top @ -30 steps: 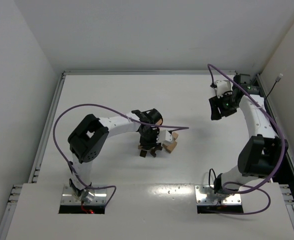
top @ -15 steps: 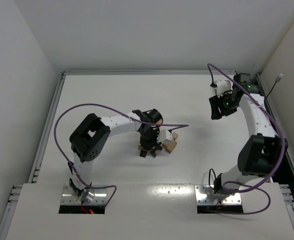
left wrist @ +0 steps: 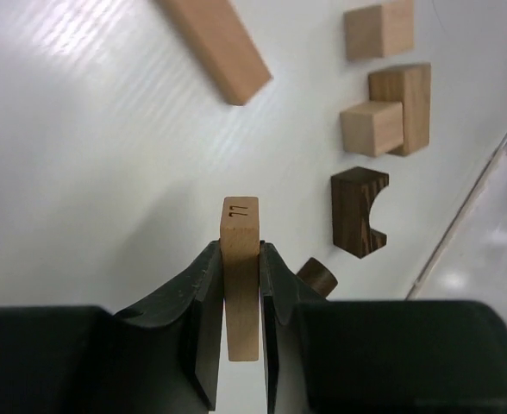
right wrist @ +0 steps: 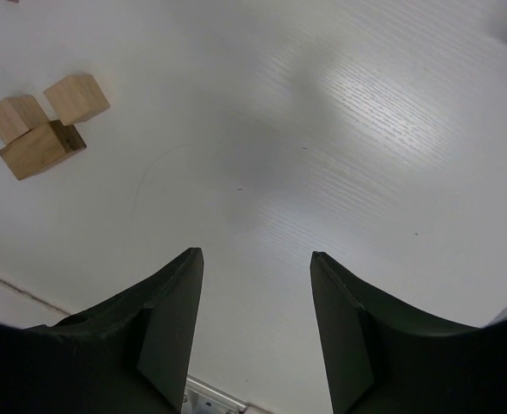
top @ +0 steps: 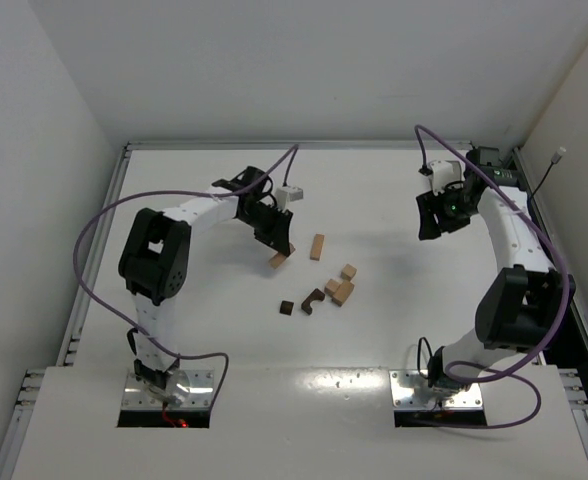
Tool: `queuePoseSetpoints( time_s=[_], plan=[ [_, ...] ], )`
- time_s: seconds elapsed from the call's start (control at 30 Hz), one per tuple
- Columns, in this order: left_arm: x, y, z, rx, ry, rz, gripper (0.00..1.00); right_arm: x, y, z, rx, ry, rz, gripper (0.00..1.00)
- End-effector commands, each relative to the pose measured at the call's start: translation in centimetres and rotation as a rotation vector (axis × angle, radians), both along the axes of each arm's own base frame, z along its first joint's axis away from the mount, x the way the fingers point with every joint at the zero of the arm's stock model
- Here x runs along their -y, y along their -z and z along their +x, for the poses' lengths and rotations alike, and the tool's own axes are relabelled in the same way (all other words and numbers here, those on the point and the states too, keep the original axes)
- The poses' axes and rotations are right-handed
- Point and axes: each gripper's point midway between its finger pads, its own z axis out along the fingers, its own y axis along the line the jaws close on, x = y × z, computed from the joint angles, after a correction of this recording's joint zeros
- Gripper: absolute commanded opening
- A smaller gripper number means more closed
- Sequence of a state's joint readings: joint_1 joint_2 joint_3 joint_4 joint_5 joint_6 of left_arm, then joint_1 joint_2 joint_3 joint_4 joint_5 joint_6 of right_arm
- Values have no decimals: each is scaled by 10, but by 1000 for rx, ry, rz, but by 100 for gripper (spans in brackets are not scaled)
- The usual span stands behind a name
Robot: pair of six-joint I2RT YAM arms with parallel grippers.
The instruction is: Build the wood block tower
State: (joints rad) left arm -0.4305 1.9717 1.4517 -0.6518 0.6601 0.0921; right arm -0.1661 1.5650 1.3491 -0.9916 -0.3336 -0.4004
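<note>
We see the left claw [left wrist: 240, 252] clamped on a slim tan block [left wrist: 240, 289], one finger on each broad face, the block's end sticking out past the fingertips; whether it touches the worktop [top: 194, 330] we cannot tell. The other pieces for the wood block tower lie loose near the middle of the worktop: a long tan block [top: 317, 247] just right of the held one, and nearer the arm bases a tan cube [top: 348, 271], two more tan blocks [top: 339, 291] touching each other, a dark arch block [top: 314, 299] lying flat and a small dark block [top: 286, 307]. The right claw [right wrist: 253, 256] hangs over bare worktop at the far right, well apart from the blocks, its fingers spread and holding nothing
</note>
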Motion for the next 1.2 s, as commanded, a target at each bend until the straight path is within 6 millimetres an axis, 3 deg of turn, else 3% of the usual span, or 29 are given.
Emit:
queuePoseSetpoints(
  time_s=[0.0, 0.33, 0.43, 0.63, 0.73, 0.87, 1.0, 1.17],
  plan=[
    [9, -3, 23, -106, -131, -101, 0, -6, -6, 1, 17, -6, 35, 49],
    [17, 23, 44, -176, -160, -145, 0, -5, -1, -11, -13, 5, 38, 48],
    [17, 32, 59, -154, -235, -124, 0, 2, -1, -13, -13, 26, 38, 48],
    [16, 26, 105, -56, -415, -132, 0, 16, 0, -19, -23, 76, 32, 48],
    [17, 29, 113, -67, -459, -131, 0, 19, 0, -19, -22, 85, 32, 48],
    [19, 44, 114, -106, -489, -132, 0, 22, 1, -22, -29, 88, 30, 48],
    [32, 48, 105, -145, -486, -159, 0, 22, 3, -21, -38, 88, 32, 48],
    [34, 53, 102, -176, -495, -178, 0, 23, 3, -19, -38, 88, 32, 48]
  ],
)
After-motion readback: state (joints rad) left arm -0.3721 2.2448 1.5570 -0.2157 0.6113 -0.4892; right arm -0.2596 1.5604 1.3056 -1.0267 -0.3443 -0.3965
